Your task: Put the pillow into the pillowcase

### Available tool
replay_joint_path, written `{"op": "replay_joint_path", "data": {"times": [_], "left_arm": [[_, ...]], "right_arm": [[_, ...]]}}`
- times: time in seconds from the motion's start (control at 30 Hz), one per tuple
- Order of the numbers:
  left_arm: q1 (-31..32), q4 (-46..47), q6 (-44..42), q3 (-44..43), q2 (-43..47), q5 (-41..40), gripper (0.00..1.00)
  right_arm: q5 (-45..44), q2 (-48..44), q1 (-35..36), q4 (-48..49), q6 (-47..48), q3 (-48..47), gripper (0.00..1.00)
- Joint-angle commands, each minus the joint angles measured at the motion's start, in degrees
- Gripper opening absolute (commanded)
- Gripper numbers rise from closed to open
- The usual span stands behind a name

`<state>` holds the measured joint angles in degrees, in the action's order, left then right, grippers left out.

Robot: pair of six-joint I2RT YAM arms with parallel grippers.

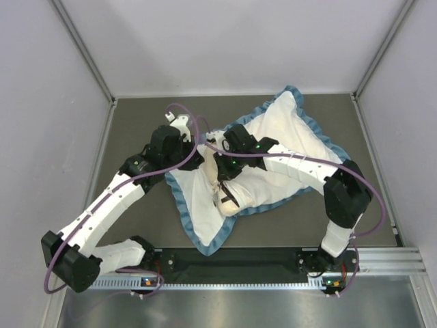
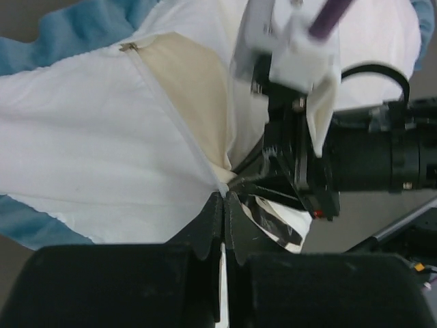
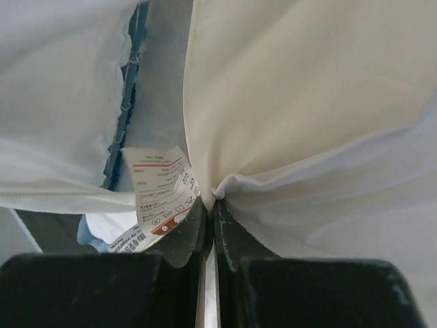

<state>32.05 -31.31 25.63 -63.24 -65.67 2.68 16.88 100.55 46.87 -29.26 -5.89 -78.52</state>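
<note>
From overhead I see the pillowcase [image 1: 287, 137] spread inside out on the dark table [image 1: 136, 123], its white side up and its blue ruffle [image 1: 198, 232] running round the edge. My left arm [image 1: 116, 195] and right arm [image 1: 300, 166] meet over its middle. From up there I can't make out what the fingers are doing.

The wrist cameras fill that in. On the left wrist view, the left gripper [image 2: 224, 205] has its fingers pressed together on the white edge of the pillowcase, right where the zipper line ends. Above the pinch the opening gapes, and the cream pillow [image 2: 191, 89] shows inside it. The zipper pull [image 2: 128, 46] sits at the far end. This view also catches the right gripper [image 2: 293, 171] just beside mine, with fabric behind it.

On the right wrist view, the right gripper [image 3: 213, 205] is likewise clamped tight on a white hem of the pillowcase. Cream pillow cloth gathers to the same pinch, and I can't tell whether it is caught too. Only here is the printed care label [image 3: 160, 191] clear, hanging just left of the fingers.
</note>
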Motion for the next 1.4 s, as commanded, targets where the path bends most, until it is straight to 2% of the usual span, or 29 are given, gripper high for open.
{"op": "replay_joint_path", "data": {"times": [0.0, 0.2, 0.4, 0.5, 0.57, 0.63, 0.73, 0.87, 0.93, 1.07, 1.2, 1.37], "left_arm": [[0.7, 7.1, 4.1, 2.3, 2.4, 6.3, 0.0], [5.2, 2.6, 6.9, 4.1, 1.8, 5.2, 0.0], [11.1, 2.0, 10.7, 3.5, 1.2, 4.3, 0.0], [14.1, 0.0, 11.9, -0.3, -1.1, 5.7, 0.0], [18.6, -6.0, 11.9, -5.1, -2.8, 2.6, 0.01], [20.1, -8.9, 12.3, -6.4, -3.0, -0.3, 0.03], [20.2, -10.6, 13.0, -3.8, -1.4, 0.1, 0.05], [20.2, -4.6, 14.9, -0.5, -0.2, 6.5, 0.04], [20.2, -3.2, 15.2, -1.7, -0.2, 5.8, 0.04], [20.1, -4.6, 15.1, -10.2, -2.3, 4.9, 0.04], [19.0, -10.4, 12.4, -25.5, -7.6, 2.1, 0.04], [10.7, -12.2, 9.2, -32.4, -17.2, 7.9, 0.06]], "right_arm": [[7.6, -0.7, -4.2, 8.6, -6.5, -2.2, 0.0], [2.6, 0.4, -8.4, 16.7, -15.7, -3.7, 0.0], [-5.6, 3.5, -8.8, 21.1, -22.4, -4.2, 0.0], [-6.8, 6.0, -9.4, 23.6, -24.2, -5.4, 0.0], [-6.2, 6.8, -10.2, 23.7, -25.7, -6.4, 0.0], [-6.2, 6.6, -11.5, 24.8, -26.9, -5.7, 0.0], [-9.0, 4.9, -13.1, 26.9, -30.1, -3.3, 0.0], [-12.8, 3.2, -14.6, 33.9, -37.1, 2.3, 0.0], [-12.4, 3.5, -14.1, 34.7, -37.2, 2.7, 0.0], [-16.6, 3.6, -11.2, 34.9, -34.8, 4.6, 0.0], [-15.7, 2.0, -9.6, 36.4, -34.5, 9.7, 0.0], [-16.0, -5.5, -5.0, 39.8, -34.9, 18.9, 0.0]]}}
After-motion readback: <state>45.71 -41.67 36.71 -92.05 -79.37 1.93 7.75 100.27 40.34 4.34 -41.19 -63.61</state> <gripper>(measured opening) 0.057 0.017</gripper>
